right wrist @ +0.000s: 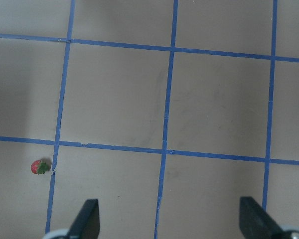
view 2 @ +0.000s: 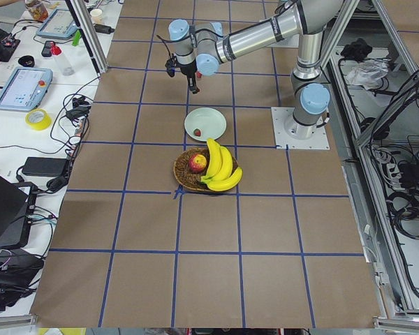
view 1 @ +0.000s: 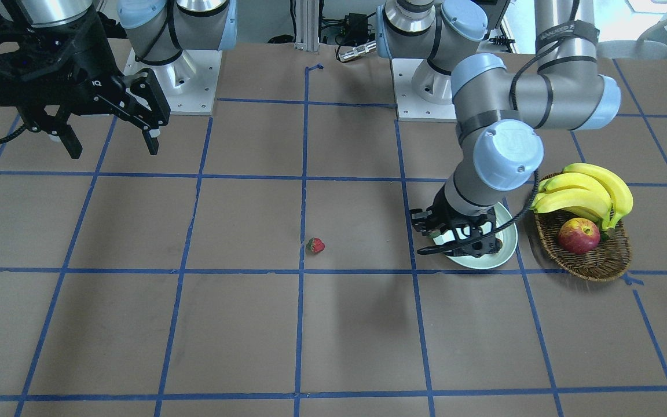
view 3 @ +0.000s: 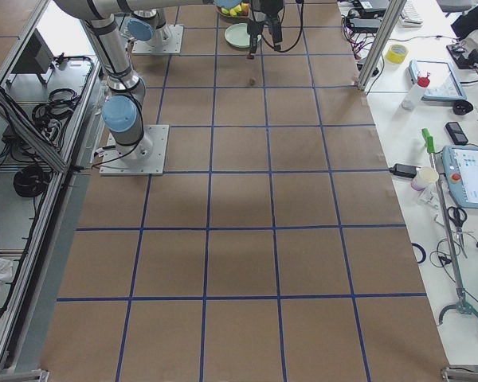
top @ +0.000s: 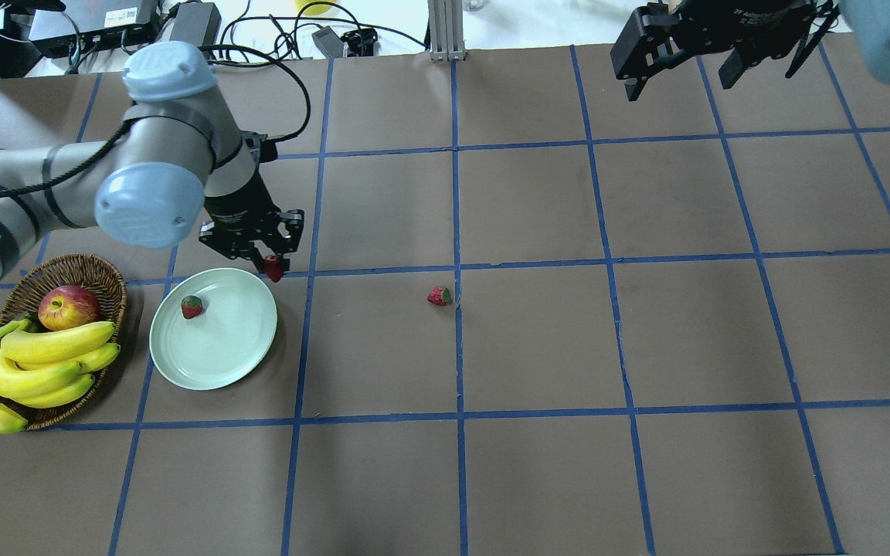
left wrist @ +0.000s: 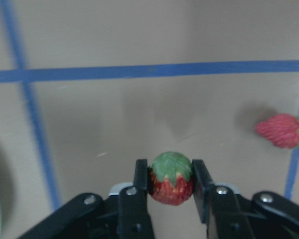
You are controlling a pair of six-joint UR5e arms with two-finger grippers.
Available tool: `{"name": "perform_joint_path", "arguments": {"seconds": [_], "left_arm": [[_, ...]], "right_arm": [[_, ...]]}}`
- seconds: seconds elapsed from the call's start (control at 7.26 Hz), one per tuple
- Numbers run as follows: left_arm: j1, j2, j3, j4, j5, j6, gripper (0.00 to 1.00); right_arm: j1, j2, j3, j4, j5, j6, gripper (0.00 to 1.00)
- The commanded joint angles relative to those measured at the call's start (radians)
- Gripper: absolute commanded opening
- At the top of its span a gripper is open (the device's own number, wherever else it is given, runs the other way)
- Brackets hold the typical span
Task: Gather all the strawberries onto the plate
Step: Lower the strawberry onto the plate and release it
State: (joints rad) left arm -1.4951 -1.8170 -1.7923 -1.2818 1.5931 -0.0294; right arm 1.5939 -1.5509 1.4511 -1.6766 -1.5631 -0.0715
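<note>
My left gripper [left wrist: 171, 175] pinches the first strawberry [left wrist: 172, 183], dimpled red with a leafy green cap, just beside the smooth, round mint plate [top: 213, 363]. A second strawberry [top: 191, 306] lies in the plate. A third strawberry [top: 439, 296] lies on the matte brown table [top: 538, 347], beside blue grid tape. My right gripper [view 1: 110, 145] hangs wide open, well apart.

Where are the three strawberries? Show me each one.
held strawberry [left wrist: 171, 179]: left wrist view, its middle, where the green cap meets the red flesh.
plate strawberry [top: 191, 307]: overhead view, its red body.
loose strawberry [top: 438, 296]: overhead view, its red body.
</note>
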Motion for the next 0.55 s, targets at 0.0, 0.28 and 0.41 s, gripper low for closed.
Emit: {"name": "perform_joint_path", "arguments": {"seconds": [0.0, 0.28, 0.41], "left_arm": [[0.125, -0.016, -0.043, -0.025, 0.079, 0.124, 0.00], [0.167, -0.027, -0.110, -0.010, 0.088, 0.123, 0.00], [0.168, -0.044, -0.113, -0.005, 0.108, 0.120, 0.00]], "right_arm": [[0.000, 0.000, 0.000, 0.000, 0.000, 0.001, 1.00], [0.000, 0.000, 0.000, 0.000, 0.000, 0.001, 1.00], [0.001, 0.000, 0.000, 0.000, 0.000, 0.001, 1.00]]}}
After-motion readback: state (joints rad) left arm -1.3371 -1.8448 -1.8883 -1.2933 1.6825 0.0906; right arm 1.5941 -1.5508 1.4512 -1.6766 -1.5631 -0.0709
